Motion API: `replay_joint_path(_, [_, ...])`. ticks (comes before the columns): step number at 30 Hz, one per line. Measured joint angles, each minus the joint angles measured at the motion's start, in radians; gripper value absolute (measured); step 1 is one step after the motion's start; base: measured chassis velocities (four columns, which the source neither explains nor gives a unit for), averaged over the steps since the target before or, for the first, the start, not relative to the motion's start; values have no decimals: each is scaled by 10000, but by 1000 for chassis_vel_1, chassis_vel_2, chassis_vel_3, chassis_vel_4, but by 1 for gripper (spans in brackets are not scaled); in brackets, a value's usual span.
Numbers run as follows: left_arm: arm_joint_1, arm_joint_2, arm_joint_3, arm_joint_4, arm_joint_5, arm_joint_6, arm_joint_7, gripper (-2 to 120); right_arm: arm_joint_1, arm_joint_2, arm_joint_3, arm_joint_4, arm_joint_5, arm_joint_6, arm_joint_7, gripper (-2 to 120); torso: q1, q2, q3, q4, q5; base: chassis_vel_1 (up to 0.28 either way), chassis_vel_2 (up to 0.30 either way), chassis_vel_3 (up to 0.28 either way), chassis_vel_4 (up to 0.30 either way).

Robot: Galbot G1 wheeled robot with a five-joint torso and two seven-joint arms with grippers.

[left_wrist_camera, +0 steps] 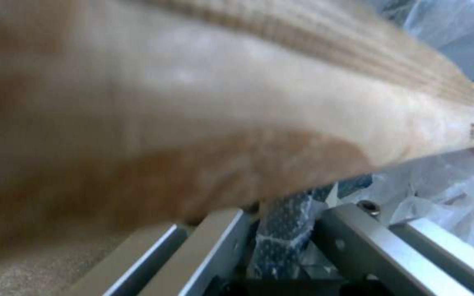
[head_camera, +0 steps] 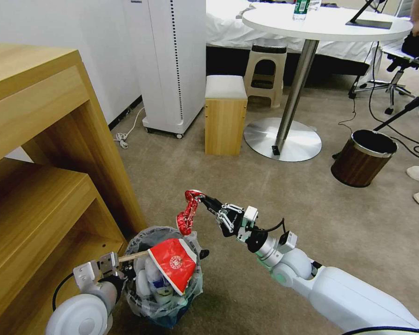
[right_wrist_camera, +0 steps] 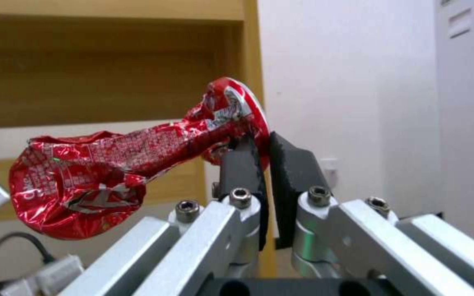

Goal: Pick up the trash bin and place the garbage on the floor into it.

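In the head view, the right gripper reaches out over the beige short-pile carpet with its black fingers pinched on one end of a crumpled red drink can, which dangles just above the far rim of the small round dark wire trash bin lined with crinkly clear plastic. The bin sits low beside the light wooden shelf unit and holds a red paper cup lying on top, pale plastic bottles and a wooden stick poking out toward the left gripper, which is at the bin's near-left rim; its fingers are closed. A brown wood-grain bin with a silver rim stands well apart on the carpet. In the left wrist view, the blurred pale stick crosses close to the lens above silver finger links, with clear plastic behind. In the right wrist view, the two black finger pads press together on the can's twisted end.
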Motion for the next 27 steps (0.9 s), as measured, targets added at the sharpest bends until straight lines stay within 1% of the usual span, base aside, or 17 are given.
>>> replay_joint_path(7, [110,-134,27,-235,134,3,37,0,210,50,-598,277,330,-118,377,3,0,0,0,0,0,0,0,0,0])
replay_joint_path(9, [124,-142,28,-256,142,3,38,0,221,59,-619,263,330,-120,381,3,0,0,0,0,1,0,0,0,0])
replay_joint_path(11, [239,-166,17,-481,179,15,47,0,247,87,-774,77,384,-157,422,3,0,0,0,0,0,0,0,0,0])
replay_joint_path(16, [388,-170,-31,-712,193,32,55,0,183,198,-911,-368,407,-170,461,3,0,0,-1,0,1,0,0,0,0])
replay_joint_path(19, [492,-159,-91,-888,196,56,55,0,147,278,-1239,-625,416,-186,583,3,0,0,-1,-1,1,0,0,0,0])
replay_joint_path(27, [535,-173,-122,-955,198,62,61,0,89,355,-1858,-280,494,-201,736,3,0,0,-1,0,0,0,0,0,0])
